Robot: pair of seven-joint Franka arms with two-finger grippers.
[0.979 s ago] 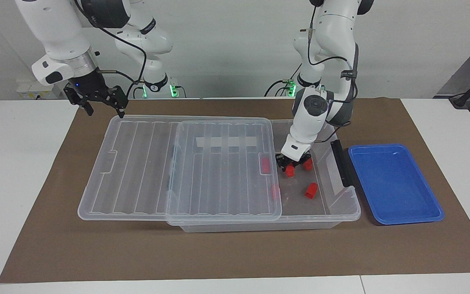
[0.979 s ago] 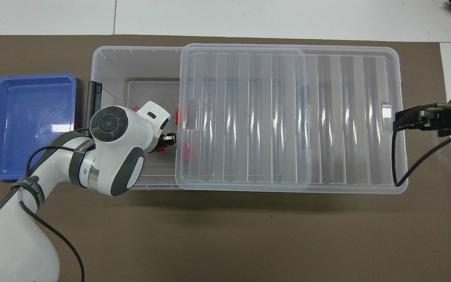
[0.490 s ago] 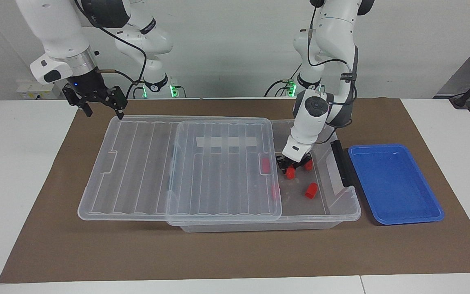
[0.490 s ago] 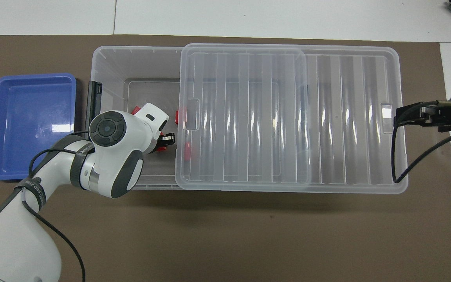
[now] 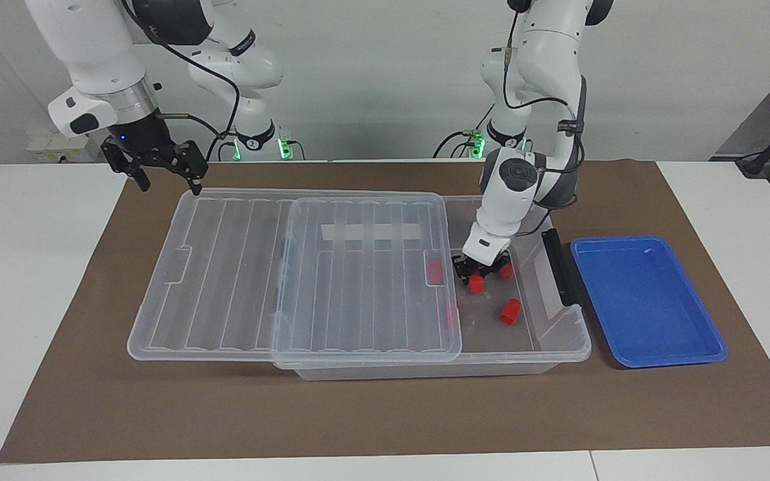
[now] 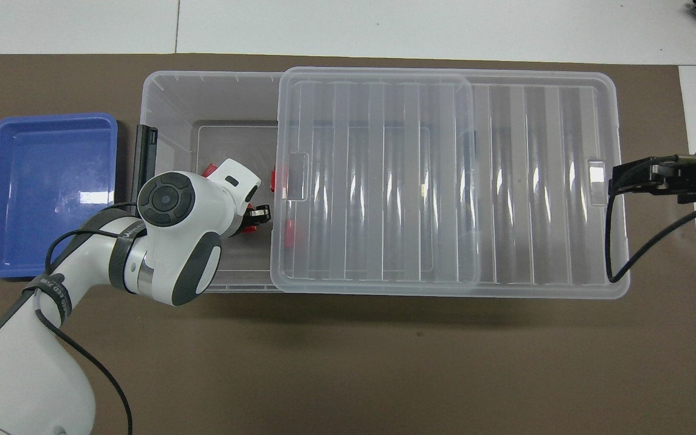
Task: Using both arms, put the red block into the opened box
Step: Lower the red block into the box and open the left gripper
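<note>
The box (image 5: 562,349) is a clear bin whose ribbed lid (image 5: 238,280) is slid toward the right arm's end, so the end by the left arm is uncovered. My left gripper (image 5: 477,276) is down inside that uncovered part, shut on a red block (image 5: 475,284). Loose red blocks lie on the box floor, one (image 5: 509,311) farther from the robots and one (image 5: 505,270) beside the gripper. Two more (image 5: 434,269) show through the lid's edge. My right gripper (image 5: 172,183) hangs open above the lid's end, holding nothing. In the overhead view the left arm hides most of the left gripper (image 6: 255,219).
A shallow blue tray (image 5: 646,300) with nothing in it lies on the brown mat beside the box at the left arm's end. The box's dark grey handle (image 5: 561,267) stands between them. The mat (image 5: 385,407) is bare on the side farther from the robots.
The right gripper has stayed above the lid's end. The left gripper has hardly moved and still holds the block.
</note>
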